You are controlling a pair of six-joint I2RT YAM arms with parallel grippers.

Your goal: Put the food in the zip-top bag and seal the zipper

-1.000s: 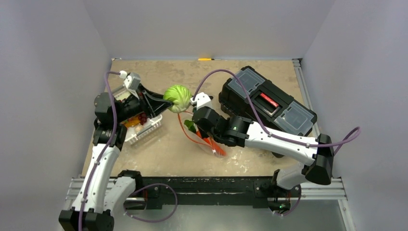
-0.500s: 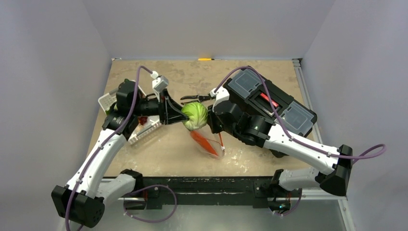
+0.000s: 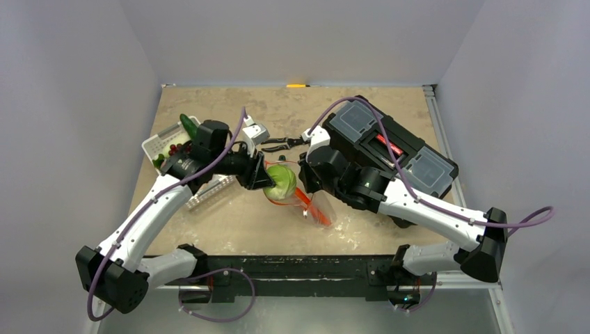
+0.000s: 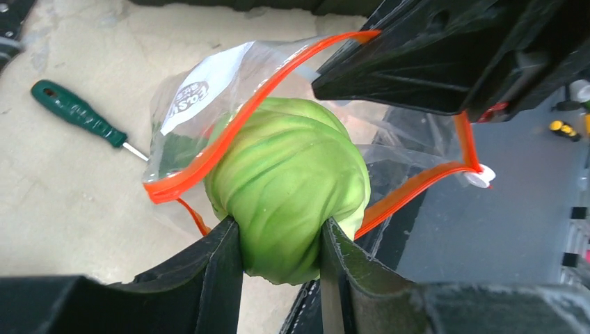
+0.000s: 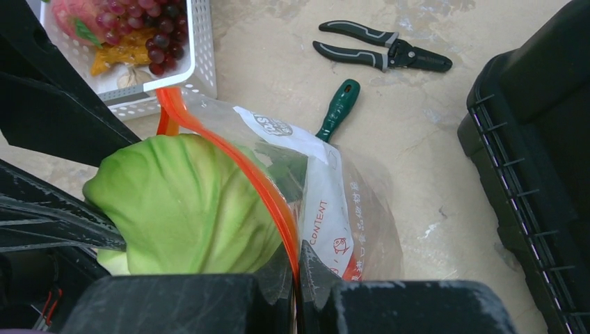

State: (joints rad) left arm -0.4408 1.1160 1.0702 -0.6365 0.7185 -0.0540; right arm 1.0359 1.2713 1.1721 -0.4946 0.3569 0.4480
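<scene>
Nearest the arm bases, bare table (image 3: 236,223) lies open in front of the work, leaving room to draw either arm back. Just beyond it, at mid-table, the left gripper (image 4: 280,229) is closed partway on the green cabbage (image 4: 289,181), both fingers pressed to its sides. The head sits in the mouth of the zip-top bag (image 5: 327,209), roughly half through, with the orange-red zipper (image 4: 209,156) stretched around it. The right gripper (image 5: 296,268) is pinched fully closed on one lip of that mouth, holding it open, and a carrot (image 3: 306,202) already lies inside. The step in hand looks like loading the cabbage. Next, I judge, the left fingers must push it a little deeper and let go so it drops past the strip, then back out without dragging the near lip along. The fit is tight, and the mouth could snag or slip from the right pinch. Left of the bag the white slotted basket (image 5: 202,42) stands close, holding the grape bunch (image 5: 149,35) and cucumber (image 3: 188,125) not yet bagged. Farther back lie a green-handled screwdriver (image 4: 76,115) and pliers (image 5: 383,52). The black toolbox (image 3: 389,149) hems the right arm on its outer side, so clear withdrawal room is mostly toward the near edge.
</scene>
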